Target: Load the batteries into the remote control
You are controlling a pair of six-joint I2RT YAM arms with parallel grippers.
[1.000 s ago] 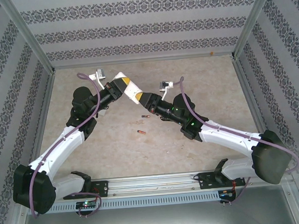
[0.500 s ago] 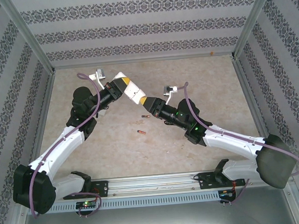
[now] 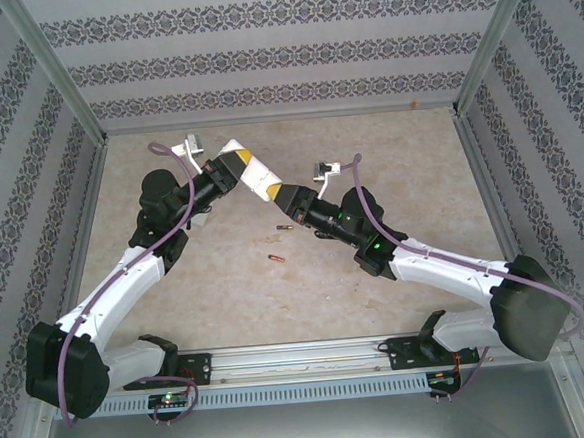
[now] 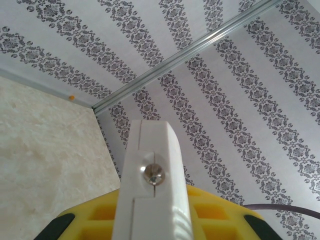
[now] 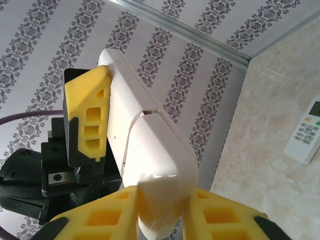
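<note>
Spanning enclosure floor: pale counter (image 3: pixel 207 295). Left end effector (image 3: pixel 234 166) clamped on far-left end of white remote control (image 3: pixel 263 185), which is held tilted above counter between both arms. Right end effector (image 3: pixel 292 195) closing on its opposite end, yellow fingers (image 5: pixel 107 220) on both sides. Second remote (image 5: pixel 305 131) lying flat on counter, buttons up. Two batteries on counter: one (image 3: pixel 284 226) just below right end effector, other (image 3: pixel 275 257) nearer arm bases.
</note>
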